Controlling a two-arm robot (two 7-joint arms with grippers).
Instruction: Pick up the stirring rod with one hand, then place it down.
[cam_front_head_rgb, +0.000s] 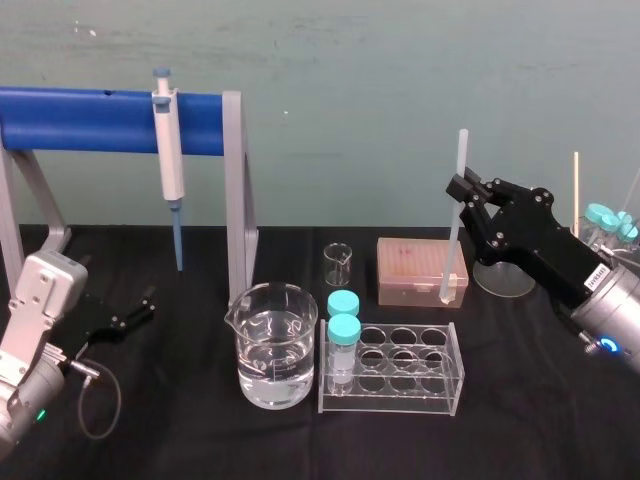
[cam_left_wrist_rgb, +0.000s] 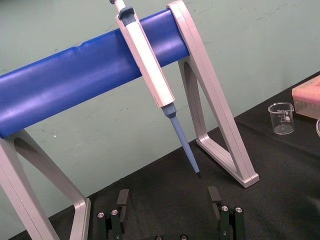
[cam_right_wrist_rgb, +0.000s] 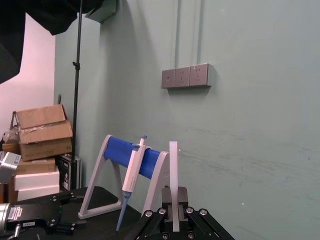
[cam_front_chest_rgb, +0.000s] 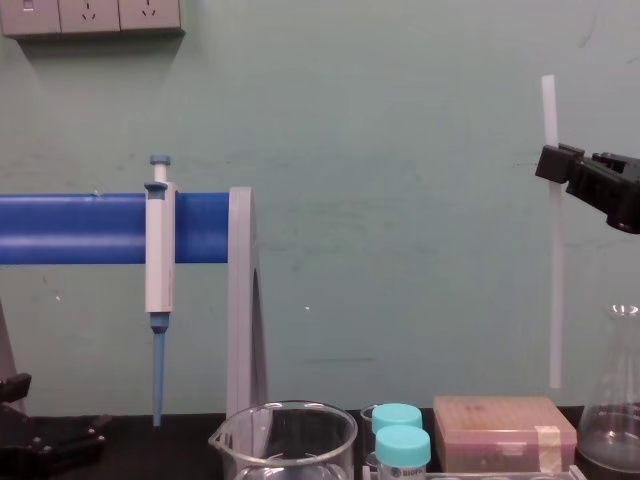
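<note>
The right gripper (cam_front_head_rgb: 462, 190) is raised above the black counter (cam_front_head_rgb: 200, 440), at about 2 o'clock from the clear tube rack (cam_front_head_rgb: 392, 372) in the head view. Its fingers are clenched on the stirring rod (cam_front_head_rgb: 450, 240), around the rod's upper third. The rod is off the counter and nearly upright, its top leaning slightly toward 1 o'clock in the head view. A short length sticks up past the fingers and the long part hangs below. In the chest view its lower end stops just above the pink tip box (cam_front_chest_rgb: 505, 432), apart from it. The left gripper (cam_front_head_rgb: 145, 308) sits low at 9 o'clock from the water-filled beaker (cam_front_head_rgb: 275, 355), beside the blue-barred stand (cam_front_head_rgb: 90, 120) that carries the pipette (cam_front_head_rgb: 168, 150). Its fingers are spread apart, grasping nothing.
</note>
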